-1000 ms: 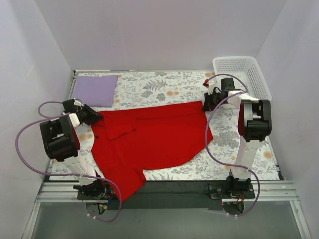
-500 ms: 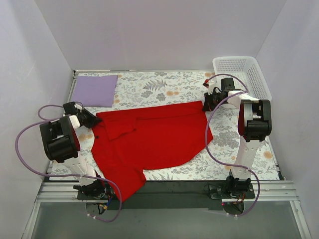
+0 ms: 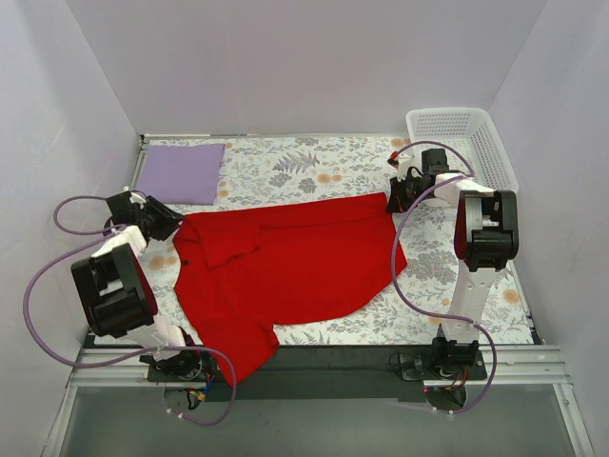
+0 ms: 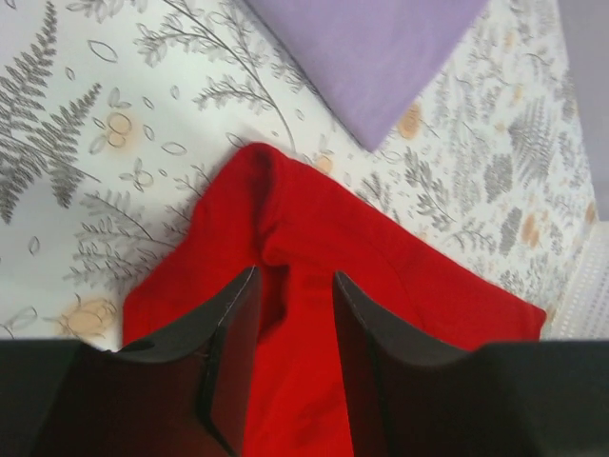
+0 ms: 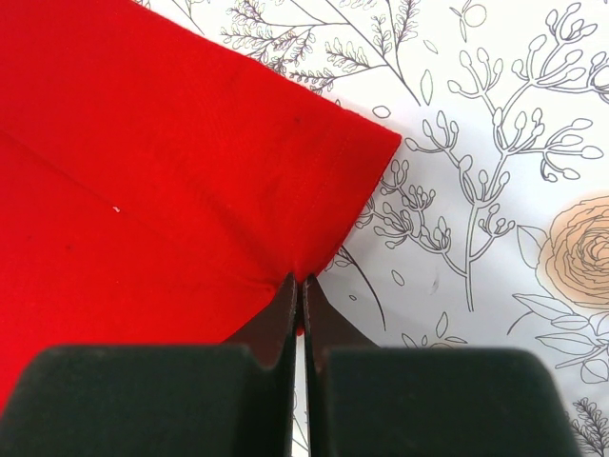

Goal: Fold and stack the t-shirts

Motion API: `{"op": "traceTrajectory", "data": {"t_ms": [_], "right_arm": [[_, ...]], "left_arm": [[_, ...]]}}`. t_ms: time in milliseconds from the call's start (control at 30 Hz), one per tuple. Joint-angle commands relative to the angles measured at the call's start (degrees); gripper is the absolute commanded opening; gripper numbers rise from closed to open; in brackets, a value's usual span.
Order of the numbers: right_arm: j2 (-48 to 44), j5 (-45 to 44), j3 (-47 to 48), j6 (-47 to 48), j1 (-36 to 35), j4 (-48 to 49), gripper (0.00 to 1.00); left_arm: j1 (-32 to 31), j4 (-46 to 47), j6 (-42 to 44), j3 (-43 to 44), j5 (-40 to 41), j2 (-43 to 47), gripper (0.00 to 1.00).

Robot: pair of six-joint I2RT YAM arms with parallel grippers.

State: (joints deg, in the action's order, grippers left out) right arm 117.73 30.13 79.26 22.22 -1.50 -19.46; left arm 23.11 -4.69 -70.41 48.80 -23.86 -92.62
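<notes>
R fingers (image 5: 271, 328) pinch red tee (image 3: 304, 262) — L–R.

In the left wrist view, the lavender t-shirt (image 4: 371, 48) ran off the top edge, so only one corner showed. The near part of the red t-shirt (image 4: 304, 219) was hidden behind the dark jaws of the left gripper (image 4: 295, 274). The basket (image 4: 592, 295) was just a blurry strip at the right edge. In the right wrist view, the red cloth ran off the top and left edges. The bit pinched in the jaws of the right gripper (image 5: 301, 279) could not be seen. From above, the left gripper's jaws could be made out, but the right gripper's looked too small to make out.
</notes>
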Motion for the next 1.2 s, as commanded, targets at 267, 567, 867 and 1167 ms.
{"op": "traceTrajectory", "data": {"t_ms": [267,567,867,1167], "right_arm": [[1.18,-3.41,-0.51,0.72,0.88,-0.84,0.01],[1.27,-3.32,-0.43,0.63,0.88,-1.01,0.01],[1.36,-3.24,-0.25,0.63,0.88,-0.93,0.01],[1.36,-3.94,-0.16,0.46,0.88,-1.01,0.01]], "left_arm": [[-0.70,-7.08,-5.61,-14.16,-5.24,13.25,0.36],[-3.60,-10.16,-5.00,-15.40,-4.53,11.59,0.35],[-4.39,-11.30,-4.30,-15.49,-5.32,12.37,0.01],[-4.39,-17.01,-4.47,-15.57,-8.04,18.35,0.00]]}}
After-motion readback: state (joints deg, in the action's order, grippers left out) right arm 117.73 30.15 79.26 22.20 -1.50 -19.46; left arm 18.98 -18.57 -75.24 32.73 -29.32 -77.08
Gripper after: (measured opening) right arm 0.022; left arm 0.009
